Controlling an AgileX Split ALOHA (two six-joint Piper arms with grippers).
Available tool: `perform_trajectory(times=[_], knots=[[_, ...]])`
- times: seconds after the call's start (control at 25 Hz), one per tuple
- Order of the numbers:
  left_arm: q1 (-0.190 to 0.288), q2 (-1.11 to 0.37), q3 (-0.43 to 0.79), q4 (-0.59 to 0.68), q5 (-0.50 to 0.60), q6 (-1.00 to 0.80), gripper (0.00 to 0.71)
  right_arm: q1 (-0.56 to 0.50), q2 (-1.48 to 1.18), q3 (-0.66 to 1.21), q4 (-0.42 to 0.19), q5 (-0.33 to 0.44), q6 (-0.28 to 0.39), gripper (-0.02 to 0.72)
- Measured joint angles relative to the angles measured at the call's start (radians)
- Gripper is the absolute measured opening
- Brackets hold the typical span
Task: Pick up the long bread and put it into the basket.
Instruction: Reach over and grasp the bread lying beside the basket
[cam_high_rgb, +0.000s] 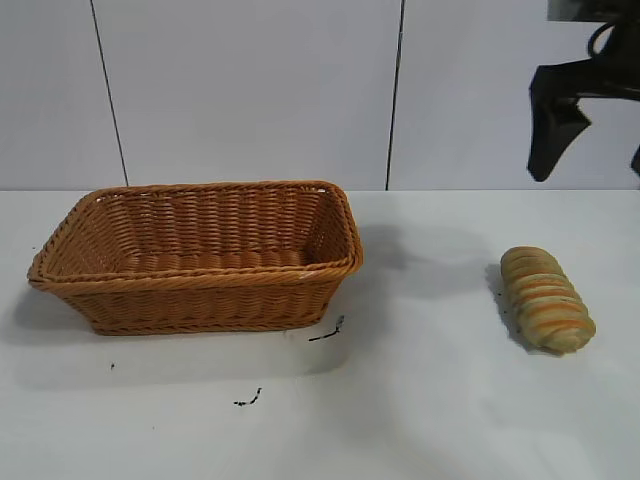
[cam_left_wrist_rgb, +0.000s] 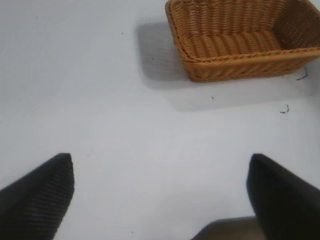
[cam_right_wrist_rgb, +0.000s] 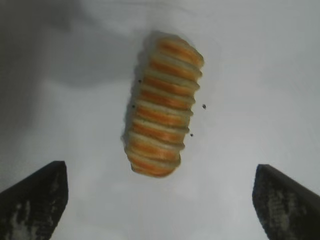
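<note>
Long bread (cam_high_rgb: 545, 299): lying on the white surface (cam_high_rgb: 430, 400), well apart from the basket, toward the right arm's side.
Basket (cam_high_rgb: 200, 262): sitting upright on the surface (nothing showing inside).
Right claw (cam_right_wrist_rgb: 160, 200): hanging above the bread, fingers spread wide, gripping nothing.
Left claw (cam_left_wrist_rgb: 160, 192): hovering over bare surface near the basket, fingers spread, gripping nothing.

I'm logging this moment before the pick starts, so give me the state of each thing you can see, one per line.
Oblong tan ridged long bread: lying on the white table, not gripped, outside the basket.
Orange-brown woven wicker basket: upright on the table, nothing seen inside.
Right gripper: open, raised above the bread, holding nothing.
Left gripper: open, over bare table away from the basket, holding nothing.
</note>
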Motion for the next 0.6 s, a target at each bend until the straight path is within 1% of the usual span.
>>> perform_trajectory(times=[0.32, 0.4, 0.6], knots=[[0.0, 0.0, 0.0, 0.0, 0.0, 0.0, 0.692, -0.003, 0.129, 0.0, -0.016, -0.018, 0.01, 0.689], [0.0, 0.0, 0.0, 0.0, 0.0, 0.0, 0.692, -0.003, 0.146, 0.0, -0.016, -0.039, 0.01, 0.689], [0.0, 0.0, 0.0, 0.0, 0.0, 0.0, 0.692, -0.003, 0.159, 0.0, -0.016, -0.112, 0.042, 0.689]])
